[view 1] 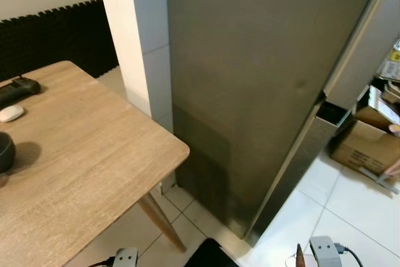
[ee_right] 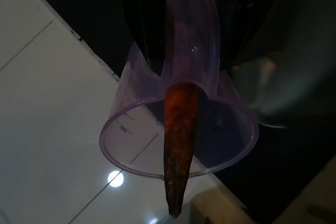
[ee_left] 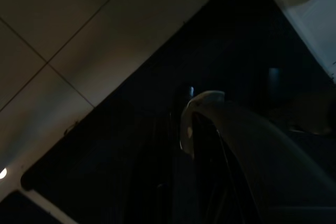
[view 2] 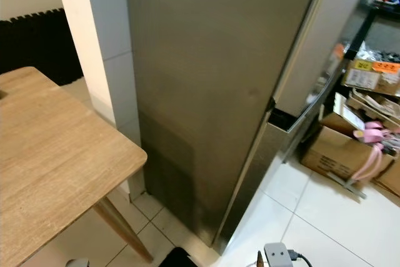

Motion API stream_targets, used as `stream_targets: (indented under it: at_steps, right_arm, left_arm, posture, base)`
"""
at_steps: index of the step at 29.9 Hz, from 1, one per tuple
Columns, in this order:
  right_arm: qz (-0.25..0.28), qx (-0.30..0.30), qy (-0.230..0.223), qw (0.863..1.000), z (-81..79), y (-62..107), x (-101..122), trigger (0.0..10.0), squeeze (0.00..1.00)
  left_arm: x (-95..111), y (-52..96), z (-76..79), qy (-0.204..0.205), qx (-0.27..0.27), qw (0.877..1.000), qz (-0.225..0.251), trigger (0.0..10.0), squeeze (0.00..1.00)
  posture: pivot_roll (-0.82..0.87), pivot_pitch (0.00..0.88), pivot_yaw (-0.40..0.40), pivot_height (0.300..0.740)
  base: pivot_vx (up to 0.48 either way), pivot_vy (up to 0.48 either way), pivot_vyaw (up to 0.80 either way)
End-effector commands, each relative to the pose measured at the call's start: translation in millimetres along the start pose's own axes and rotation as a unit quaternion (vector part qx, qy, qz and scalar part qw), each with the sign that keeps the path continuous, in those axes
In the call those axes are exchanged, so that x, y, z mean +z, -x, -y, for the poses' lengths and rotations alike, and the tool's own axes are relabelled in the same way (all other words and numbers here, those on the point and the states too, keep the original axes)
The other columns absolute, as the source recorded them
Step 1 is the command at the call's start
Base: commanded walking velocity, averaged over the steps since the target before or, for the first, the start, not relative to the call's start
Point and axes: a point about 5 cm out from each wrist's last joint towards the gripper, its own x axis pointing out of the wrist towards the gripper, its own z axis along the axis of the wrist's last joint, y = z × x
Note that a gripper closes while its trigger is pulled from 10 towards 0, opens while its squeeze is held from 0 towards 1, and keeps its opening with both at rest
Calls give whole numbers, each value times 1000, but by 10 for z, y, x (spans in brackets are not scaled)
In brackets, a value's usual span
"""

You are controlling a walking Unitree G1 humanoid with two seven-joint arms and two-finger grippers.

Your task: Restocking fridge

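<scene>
A steel fridge point(view 1: 262, 85) stands shut beside a wooden table point(view 1: 81, 167).

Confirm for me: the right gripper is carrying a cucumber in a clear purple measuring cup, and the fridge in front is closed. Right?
Not quite. What sticks out of the purple measuring cup at the right gripper is an orange carrot, not a cucumber, as the right wrist view shows. The rest holds: the fridge ahead is closed in the left eye view.

1. Evenly lit from above in both eye views; soft shadow under the table point(view 1: 81, 173) and beside the fridge point(view 1: 262, 79).
2. Slightly soft, with lines leaning toward the edges.
3. Very dim in the left wrist view.
4. Lamp glare on the floor tiles point(ee_right: 115, 178).
</scene>
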Motion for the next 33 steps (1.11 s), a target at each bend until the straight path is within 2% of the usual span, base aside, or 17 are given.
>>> stream_targets:
  at_steps: [1, 33]
  right_arm:
    - [-6, -7, 3, 1000, 58, 13, -27, 10000, 0]
    - [-6, -4, 11, 1000, 69, 12, -1, 10000, 0]
  left_arm:
    - [-44, -2, 47, -10, -9, 1000, -9, 10000, 0]
    - [-71, -4, 78, -10, -7, 1000, -11, 10000, 0]
  posture:
    - [-93, 0, -29, 740]
    - [-99, 0, -30, 740]
  base:
    - [0, -450, 0]
    - [0, -447, 0]
